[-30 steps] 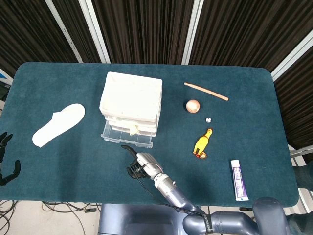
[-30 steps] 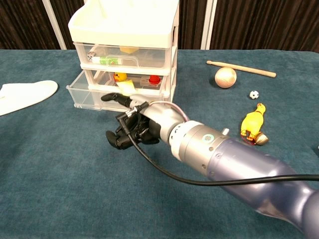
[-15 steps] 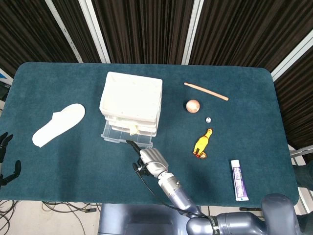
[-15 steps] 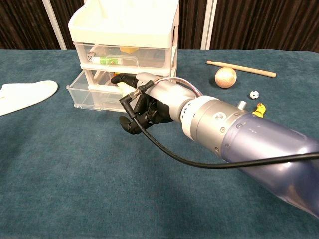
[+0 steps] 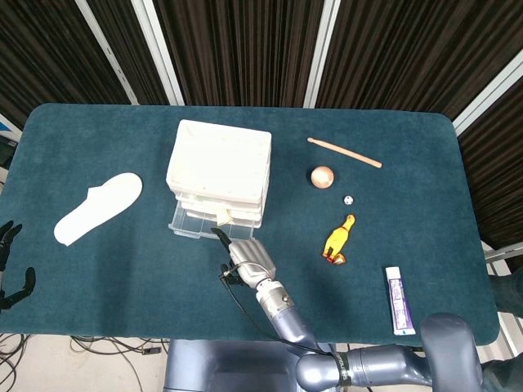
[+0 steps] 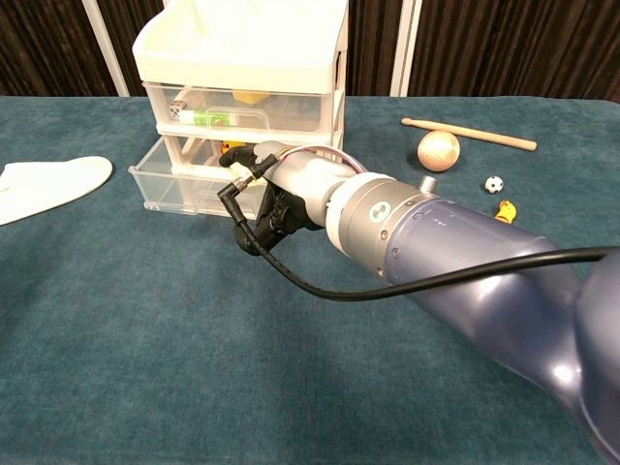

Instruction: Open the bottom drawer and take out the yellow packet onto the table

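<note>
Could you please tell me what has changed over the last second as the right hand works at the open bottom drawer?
The right hand has moved forward from the table in front of the drawer unit up to the open bottom drawer, reaching its front edge. Whether it has taken hold of the yellow packet cannot be seen. The drawer stays pulled out, and the slipper, ball and rubber chicken have not moved.

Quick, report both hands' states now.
Left hand: at the table's left edge, holding nothing, fingers apart, open.
Right hand: reaching into the pulled-out clear plastic bottom drawer; its grasp cannot be told.
</note>
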Available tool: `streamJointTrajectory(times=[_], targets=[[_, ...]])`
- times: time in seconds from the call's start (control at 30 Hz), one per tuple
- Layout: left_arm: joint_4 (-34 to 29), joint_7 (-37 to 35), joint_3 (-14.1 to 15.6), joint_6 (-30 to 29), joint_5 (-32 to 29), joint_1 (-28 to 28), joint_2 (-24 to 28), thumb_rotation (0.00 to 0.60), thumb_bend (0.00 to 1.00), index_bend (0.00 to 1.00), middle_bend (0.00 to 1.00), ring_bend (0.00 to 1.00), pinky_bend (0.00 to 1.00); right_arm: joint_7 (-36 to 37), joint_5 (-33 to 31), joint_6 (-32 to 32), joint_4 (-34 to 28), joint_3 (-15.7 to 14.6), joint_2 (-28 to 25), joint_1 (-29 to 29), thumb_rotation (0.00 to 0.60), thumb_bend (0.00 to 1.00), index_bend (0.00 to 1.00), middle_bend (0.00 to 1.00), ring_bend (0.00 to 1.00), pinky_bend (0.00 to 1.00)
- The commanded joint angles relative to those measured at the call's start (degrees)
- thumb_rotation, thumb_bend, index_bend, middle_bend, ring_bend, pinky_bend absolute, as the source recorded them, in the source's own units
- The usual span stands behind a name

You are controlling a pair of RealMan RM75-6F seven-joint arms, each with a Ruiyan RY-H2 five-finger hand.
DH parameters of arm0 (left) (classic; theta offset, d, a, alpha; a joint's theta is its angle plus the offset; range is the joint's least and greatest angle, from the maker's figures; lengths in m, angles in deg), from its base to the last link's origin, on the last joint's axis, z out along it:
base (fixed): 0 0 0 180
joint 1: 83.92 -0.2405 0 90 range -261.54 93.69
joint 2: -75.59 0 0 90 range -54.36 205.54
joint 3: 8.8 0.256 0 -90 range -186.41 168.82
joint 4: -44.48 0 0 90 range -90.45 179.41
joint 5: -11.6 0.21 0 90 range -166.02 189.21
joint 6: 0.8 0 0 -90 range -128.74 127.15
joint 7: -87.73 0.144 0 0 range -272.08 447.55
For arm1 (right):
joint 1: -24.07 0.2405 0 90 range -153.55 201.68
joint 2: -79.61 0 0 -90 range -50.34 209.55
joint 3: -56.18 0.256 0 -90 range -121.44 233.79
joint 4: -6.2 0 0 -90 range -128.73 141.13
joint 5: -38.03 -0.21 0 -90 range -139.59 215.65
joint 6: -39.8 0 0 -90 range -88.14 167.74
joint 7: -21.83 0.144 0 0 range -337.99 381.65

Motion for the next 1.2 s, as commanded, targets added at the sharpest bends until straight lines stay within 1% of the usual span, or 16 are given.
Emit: streamJointTrajectory(times=[0.03, 0.3, 0.6, 1.2], targets=[[-0.06, -0.13, 0.00, 0.01, 0.02, -0.01, 0.07, 0.600, 0.51, 0.03, 0.00, 0.00, 0.00, -1.17, -1.35, -0.41, 0.35, 0.26, 0.19, 0.87, 0.600, 0.56, 0.12, 1.00, 1.00, 1.00], [-0.02, -0.27, -0.02, 0.09, -0.11, 0.01, 0.05, 0.600, 0.51, 0.03, 0.00, 0.00, 0.00, -1.62, -3.93, 0.00, 1.28, 1.30, 0.14, 2.21, 0.600, 0.56, 0.13, 1.00, 1.00, 1.00], [-0.02, -0.31, -0.02, 0.14, -0.11, 0.02, 0.06, 0.600, 0.51, 0.03, 0.00, 0.00, 0.00, -1.16, -5.57, 0.36, 1.03, 1.27, -0.56, 2.92, 0.600, 0.56, 0.17, 1.00, 1.00, 1.00], [0.06, -0.36, -0.05, 0.08, -0.15, 0.00, 0.04, 0.600, 0.51, 0.03, 0.00, 0.00, 0.00, -0.93, -5.76, -0.14, -1.25, -0.85, -2.02, 3.56, 0.600, 0.56, 0.19, 1.00, 1.00, 1.00]])
